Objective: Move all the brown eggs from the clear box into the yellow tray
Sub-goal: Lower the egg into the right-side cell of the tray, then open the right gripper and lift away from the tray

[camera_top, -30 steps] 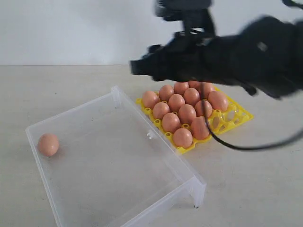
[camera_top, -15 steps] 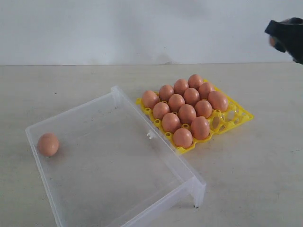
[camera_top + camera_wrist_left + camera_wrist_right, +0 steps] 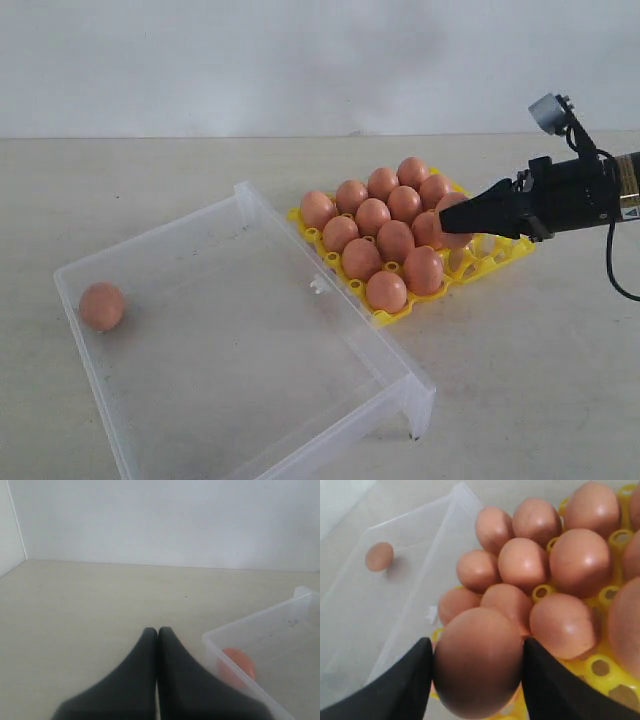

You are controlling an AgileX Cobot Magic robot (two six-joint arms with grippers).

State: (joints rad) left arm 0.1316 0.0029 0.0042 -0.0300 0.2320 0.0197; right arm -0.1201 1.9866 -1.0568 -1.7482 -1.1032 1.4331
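Thirteen or more brown eggs already sit packed in the yellow tray, so we judge the job nearly finished.

We take the largest piece first. The clear box lies on the left, its long right wall just beside the tray, and it holds only one last egg, near its far left wall. The tray stands to the right of the box, most of its rows filled, and a few empty cups show on its right side.

Our right gripper reaches in from the right, low over that side of the tray. Its two fingers are clamped on either flank of a held egg. Our left gripper is out of the exterior view. It hangs outside a corner of the box, close to the last egg, with its fingers pressed together on nothing.

By our reckoning two steps are left: seat the held egg in a free cup, then fetch the one in the box.

A plain white wall closes the room behind. Below it the table is pale beige, matte and flat.
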